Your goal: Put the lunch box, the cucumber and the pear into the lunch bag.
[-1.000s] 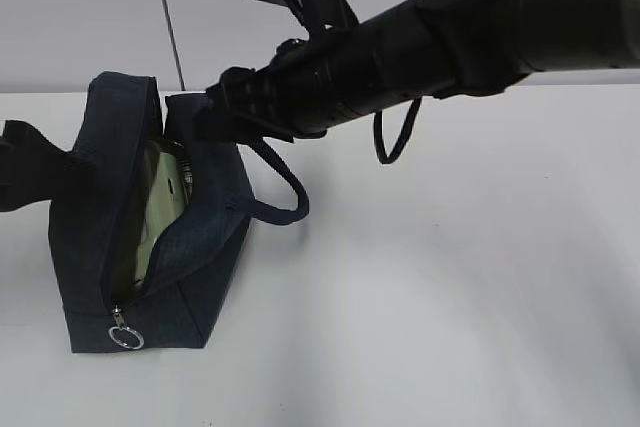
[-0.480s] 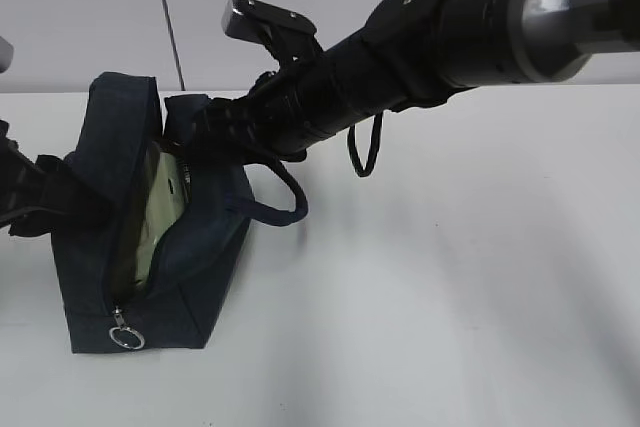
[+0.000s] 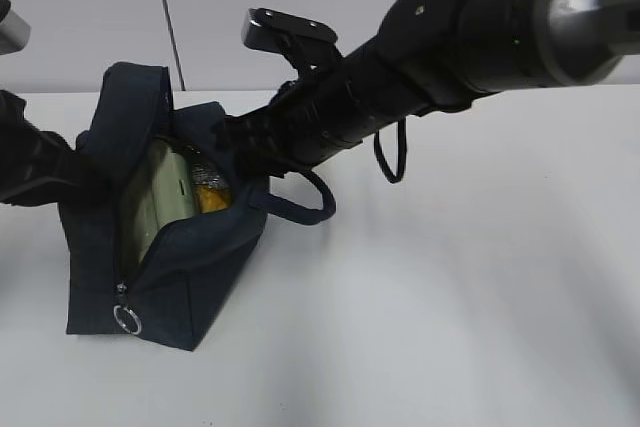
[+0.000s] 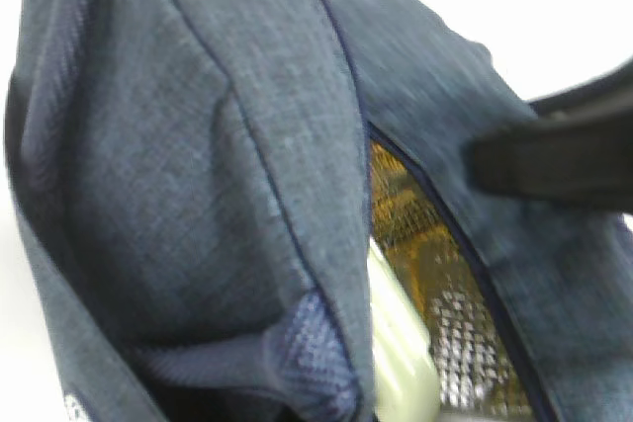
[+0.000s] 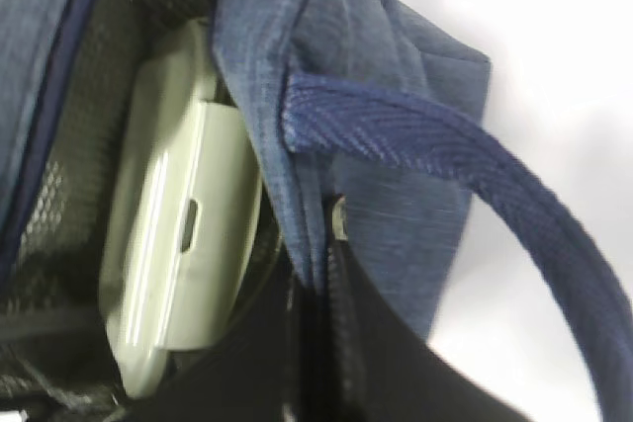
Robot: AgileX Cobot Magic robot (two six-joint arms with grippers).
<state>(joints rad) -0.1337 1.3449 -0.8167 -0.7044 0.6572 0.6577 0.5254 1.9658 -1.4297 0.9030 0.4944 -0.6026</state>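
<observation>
Left end effector [image 3: 85, 169] pinches the lunch bag's left wall; right end effector [image 3: 232, 137] pinches its right rim.

Left to right: the left arm comes in from the frame edge, its jaws pressed together on the fabric of the lunch bag [image 3: 165, 277], which lies on the white tabletop [image 3: 450, 297] with its unzipped mouth held apart and its long axis running from the zip ring [image 3: 126, 319] away toward the wall. Inside, the lunch box [image 3: 165, 192] sits just beside something yellow that is probably the pear [image 3: 210, 195]; the cucumber cannot be made out. The right arm reaches across from the right, closed on the rim by the loop handle [image 3: 305, 202]. Both arms are at the bag. A plain pale wall [image 3: 80, 17] stands behind.
</observation>
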